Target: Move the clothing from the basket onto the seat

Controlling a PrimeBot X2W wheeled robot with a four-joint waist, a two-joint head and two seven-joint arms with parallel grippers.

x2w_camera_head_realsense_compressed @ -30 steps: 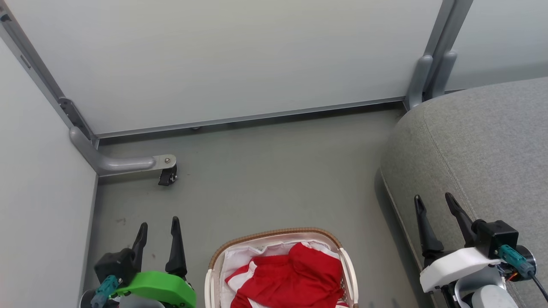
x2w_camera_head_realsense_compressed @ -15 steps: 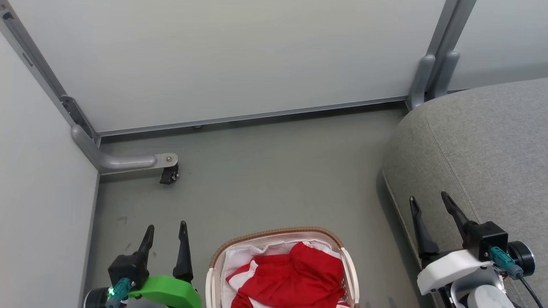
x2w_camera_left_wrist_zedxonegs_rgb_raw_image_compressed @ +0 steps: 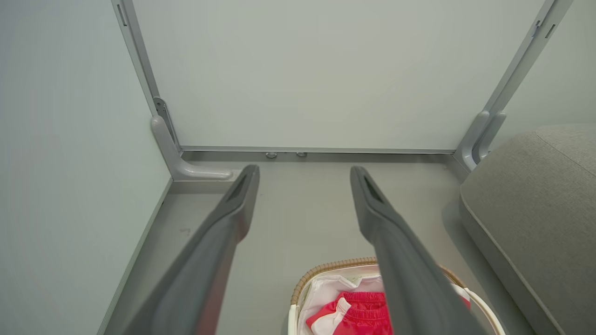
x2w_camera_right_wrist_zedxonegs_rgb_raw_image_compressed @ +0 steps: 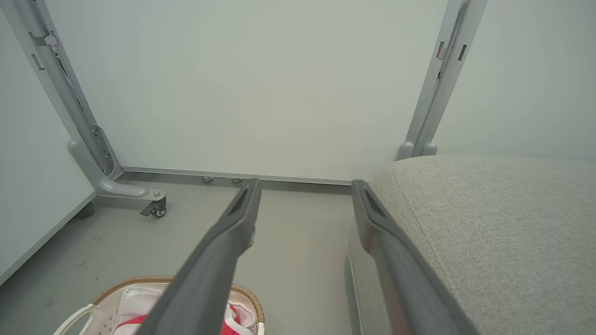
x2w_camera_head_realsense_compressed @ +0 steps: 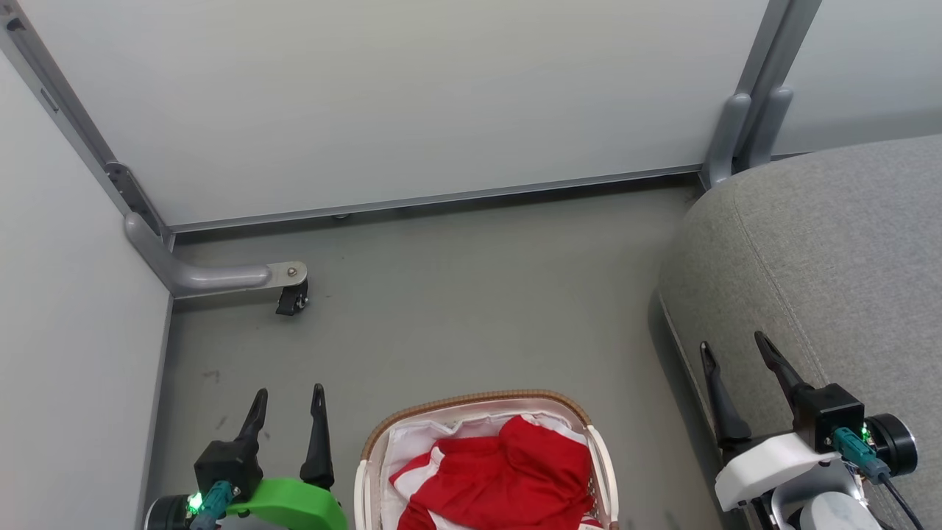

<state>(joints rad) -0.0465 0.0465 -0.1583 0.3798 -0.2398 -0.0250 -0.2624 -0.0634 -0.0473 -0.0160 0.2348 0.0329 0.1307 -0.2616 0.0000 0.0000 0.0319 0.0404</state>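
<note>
Red clothing [x2w_camera_head_realsense_compressed: 500,478] is heaped in the basket [x2w_camera_head_realsense_compressed: 471,401], which is set on the floor [x2w_camera_head_realsense_compressed: 456,294] beside the grey seat [x2w_camera_head_realsense_compressed: 824,243]. The left pincer [x2w_camera_head_realsense_compressed: 289,390] and right pincer [x2w_camera_head_realsense_compressed: 731,340] are held open and empty.

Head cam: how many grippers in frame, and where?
2. The left gripper is at lower left, just left of the basket. The right gripper is at lower right, by the seat's edge. Both are open and empty.
</note>
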